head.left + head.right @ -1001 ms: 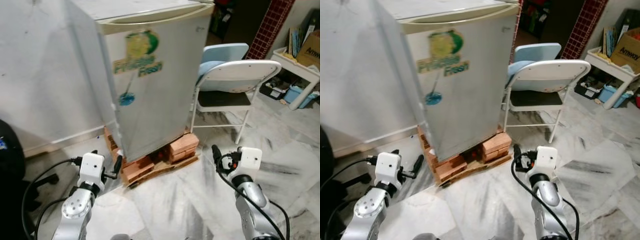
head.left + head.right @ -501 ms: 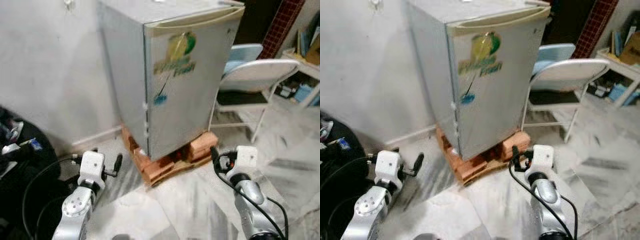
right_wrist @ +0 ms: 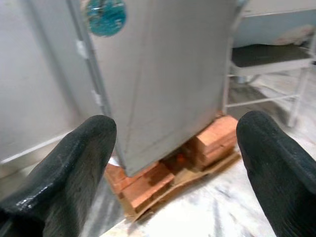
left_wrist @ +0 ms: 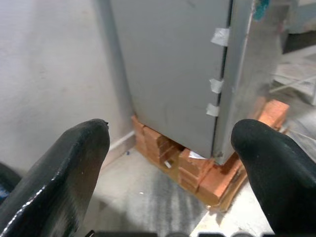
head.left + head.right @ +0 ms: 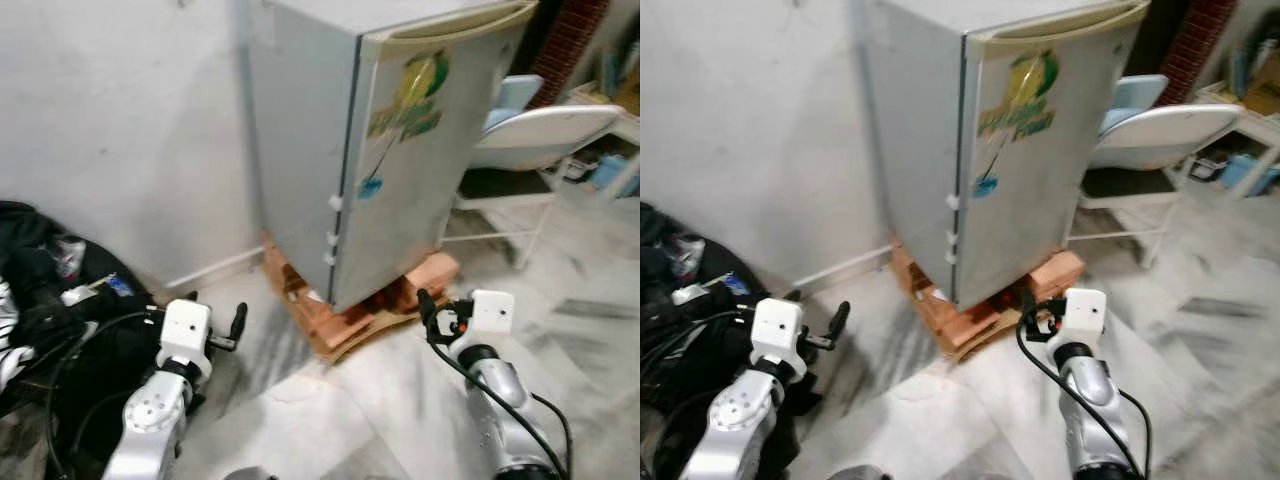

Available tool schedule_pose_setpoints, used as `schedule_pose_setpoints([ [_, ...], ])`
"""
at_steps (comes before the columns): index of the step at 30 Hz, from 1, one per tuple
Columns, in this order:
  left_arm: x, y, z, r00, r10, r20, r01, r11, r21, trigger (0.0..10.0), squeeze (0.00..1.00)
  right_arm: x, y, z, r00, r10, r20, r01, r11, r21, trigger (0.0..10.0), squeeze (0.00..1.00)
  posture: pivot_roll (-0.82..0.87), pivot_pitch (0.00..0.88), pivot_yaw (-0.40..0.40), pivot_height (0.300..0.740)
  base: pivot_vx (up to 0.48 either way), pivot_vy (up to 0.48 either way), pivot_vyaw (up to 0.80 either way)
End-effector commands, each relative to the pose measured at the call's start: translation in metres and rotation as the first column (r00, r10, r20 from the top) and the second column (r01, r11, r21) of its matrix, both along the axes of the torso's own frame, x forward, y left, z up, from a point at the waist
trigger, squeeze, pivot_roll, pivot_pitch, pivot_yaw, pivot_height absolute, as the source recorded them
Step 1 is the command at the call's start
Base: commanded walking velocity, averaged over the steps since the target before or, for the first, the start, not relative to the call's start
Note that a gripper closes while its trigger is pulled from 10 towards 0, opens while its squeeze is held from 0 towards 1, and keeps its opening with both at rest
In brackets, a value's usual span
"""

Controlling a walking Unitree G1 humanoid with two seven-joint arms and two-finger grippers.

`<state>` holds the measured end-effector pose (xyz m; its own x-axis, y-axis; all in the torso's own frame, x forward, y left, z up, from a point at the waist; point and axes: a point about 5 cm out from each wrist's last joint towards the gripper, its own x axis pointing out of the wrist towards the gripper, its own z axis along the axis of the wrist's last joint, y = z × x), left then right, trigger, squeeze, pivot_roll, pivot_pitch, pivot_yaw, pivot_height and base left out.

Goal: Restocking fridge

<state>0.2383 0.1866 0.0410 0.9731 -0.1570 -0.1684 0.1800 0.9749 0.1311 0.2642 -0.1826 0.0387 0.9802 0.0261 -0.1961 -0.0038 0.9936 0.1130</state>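
Small grey fridge w/ closed door (image 5: 400,170) is raised on orange bricks (image 5: 345,315), prob. off the floor; left claw (image 4: 168,148) & right claw (image 3: 173,143) are held open, empty.

Marble floor (image 5: 600,330): fridge (image 5: 400,150) on orange bricks (image 5: 350,315) at twelve o'clock, folding chair (image 5: 545,135) at two, black bags (image 5: 50,300) at nine.

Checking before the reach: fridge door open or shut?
Shut. The fridge door lies flush against the body, with pieces of tape across the side seam.
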Motion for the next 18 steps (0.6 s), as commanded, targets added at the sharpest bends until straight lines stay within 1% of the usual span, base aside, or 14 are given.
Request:
schedule_pose_setpoints([
  [1,0.0027,-0.0068,0.0022,1.000,-0.026,0.014,0.026,1.000,-0.003,10.0,0.00,0.0020,-0.0055,0.0035,1.000,-0.015,0.013,0.015,1.000,-0.010,10.0,0.00,0.03,0.000,-0.039,0.740,0.000,0.240,-0.80],
  [5,0.0041,-0.0066,0.0029,1.000,-0.025,0.018,0.025,1.000,-0.003,10.0,0.00,0.0025,-0.0058,0.0044,1.000,-0.013,0.019,0.013,1.000,-0.015,10.0,0.00,0.03,0.000,-0.038,0.740,0.000,0.243,-0.80],
  [9,0.0048,-0.0059,0.0032,0.999,-0.024,0.021,0.024,1.000,-0.001,10.0,0.00,0.0031,-0.0064,0.0054,0.999,-0.016,0.028,0.017,1.000,-0.017,10.0,0.00,0.03,0.000,-0.036,0.740,0.272,0.286,-0.80],
  [18,0.0055,-0.0066,0.0036,0.999,-0.036,0.025,0.036,0.999,0.004,10.0,0.00,0.0027,-0.0054,0.0063,0.999,-0.021,0.036,0.022,1.000,-0.014,10.0,0.00,0.02,0.000,-0.030,0.740,0.321,0.354,0.00],
])
